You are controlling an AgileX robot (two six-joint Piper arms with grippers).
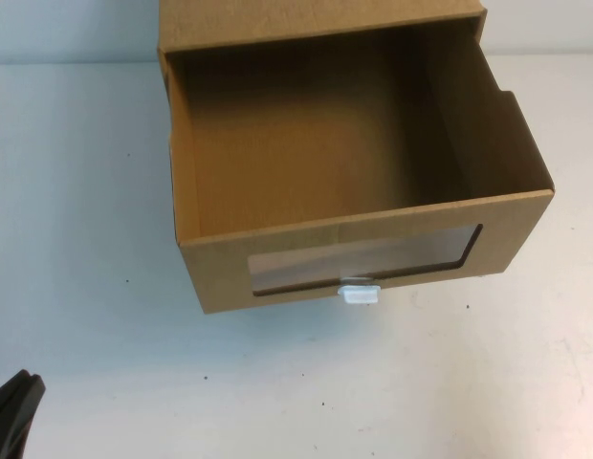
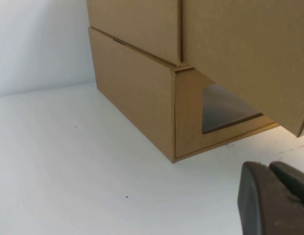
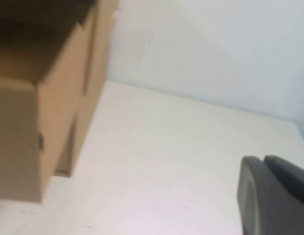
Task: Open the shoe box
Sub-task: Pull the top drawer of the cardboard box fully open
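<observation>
Resting near our edge, left gripper [image 1: 17, 400] and right gripper [image 3: 265, 161], beside the box, both sit clenched and empty. Beyond, mid-table, the shoe box [image 1: 316, 21] shows its drawer [image 1: 220, 273] slid out. Opening seems finished, so we need only stay clear.

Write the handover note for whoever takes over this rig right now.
Left gripper: shut, empty, low at the near left of the table, clear of the box.
Right gripper: shut, empty, out of the high view, beside the box and touching nothing.
Shoe box: drawer slid out of its sleeve toward the robot, with nothing inside. White pull tab sits under the front window, with no gripper on it.
Done: box is open.
Left: likely nothing beyond parking the arms.
</observation>
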